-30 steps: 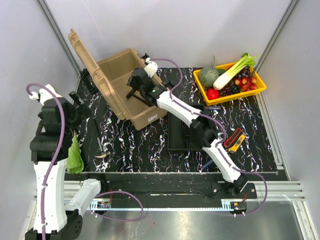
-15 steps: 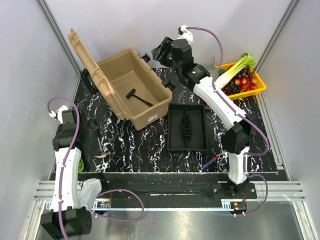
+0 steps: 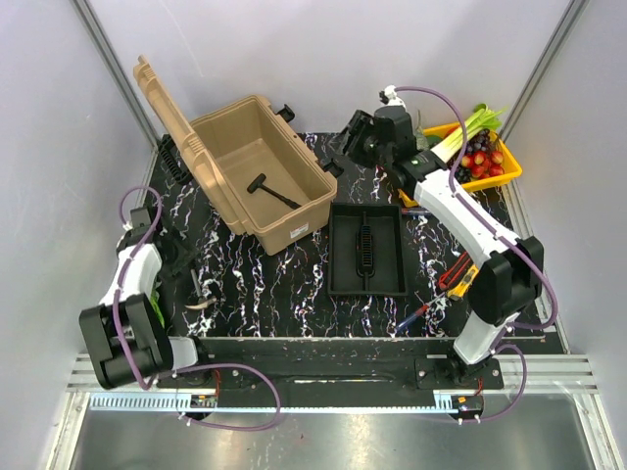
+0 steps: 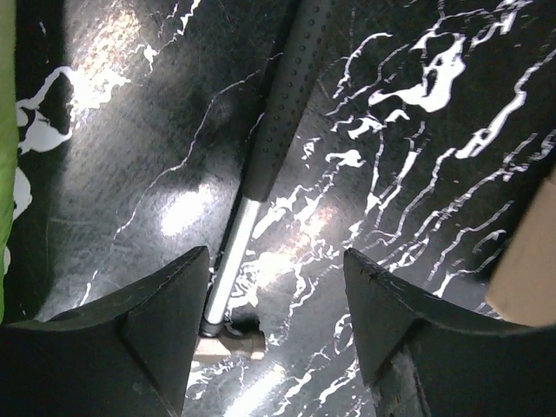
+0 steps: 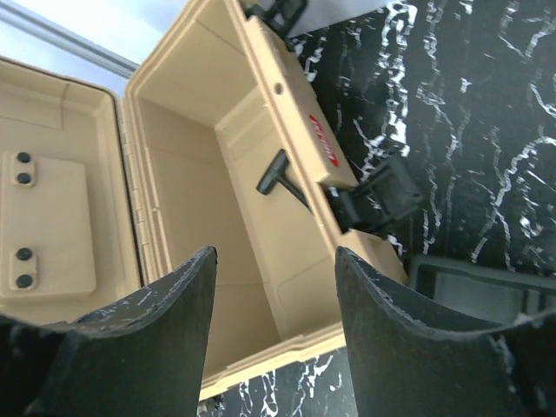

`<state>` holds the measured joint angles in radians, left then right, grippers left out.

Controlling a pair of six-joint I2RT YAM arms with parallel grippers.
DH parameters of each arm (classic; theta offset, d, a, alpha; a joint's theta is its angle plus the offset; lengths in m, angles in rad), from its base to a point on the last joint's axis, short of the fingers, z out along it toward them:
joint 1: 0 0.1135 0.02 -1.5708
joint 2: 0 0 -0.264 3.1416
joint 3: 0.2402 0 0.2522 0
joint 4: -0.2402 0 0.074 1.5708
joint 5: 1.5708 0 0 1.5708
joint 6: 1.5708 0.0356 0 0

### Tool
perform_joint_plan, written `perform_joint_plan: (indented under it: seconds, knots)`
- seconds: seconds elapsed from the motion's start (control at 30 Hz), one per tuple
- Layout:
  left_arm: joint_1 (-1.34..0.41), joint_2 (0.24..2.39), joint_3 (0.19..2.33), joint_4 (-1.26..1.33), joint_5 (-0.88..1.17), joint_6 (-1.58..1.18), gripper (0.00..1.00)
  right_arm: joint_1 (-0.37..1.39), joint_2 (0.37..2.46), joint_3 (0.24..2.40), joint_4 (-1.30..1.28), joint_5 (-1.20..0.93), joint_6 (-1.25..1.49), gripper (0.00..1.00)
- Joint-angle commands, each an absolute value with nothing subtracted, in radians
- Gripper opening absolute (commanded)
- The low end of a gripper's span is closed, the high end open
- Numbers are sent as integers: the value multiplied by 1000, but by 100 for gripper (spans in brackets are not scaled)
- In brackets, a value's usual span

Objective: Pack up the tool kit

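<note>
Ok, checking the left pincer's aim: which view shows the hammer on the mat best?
Left wrist: the hammer shows close up, grip and shaft inside the open left pincer. Top external shows it small beside the arm; right wrist misses it.

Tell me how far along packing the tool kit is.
Done: one small hammer lies in the open toolbox. In hand: the left tool straddles a second hammer on the mat, jaws not closed; the right tool hangs open and empty to the right of the box. Left: that hammer, the black tray, the pliers and screwdriver, then the lid.
</note>
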<state>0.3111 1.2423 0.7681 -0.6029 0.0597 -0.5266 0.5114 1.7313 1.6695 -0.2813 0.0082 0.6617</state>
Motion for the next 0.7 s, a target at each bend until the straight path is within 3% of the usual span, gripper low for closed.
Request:
perform_joint_plan:
  seconds: [0.0,0.13,0.37,0.6,0.67]
  knots:
    - [321,1337,827,-519,40,-460,66,448,1651,1617,-247,-66,689,62]
    - [319,1413,862,-512,37,-456,63,420,1638,1589,-250,-74,687,62]
    - [314,1540,890,-468,26,-482,47,382,1621,1557,-275,-92,696,62]
    - [302,1609,903,-463,-63,-482,45,347,1591,1500,-275,-71,707,62]
    - [301,1627,913,-468,-69,-482,31,339,1591,1490,-273,-72,715,62]
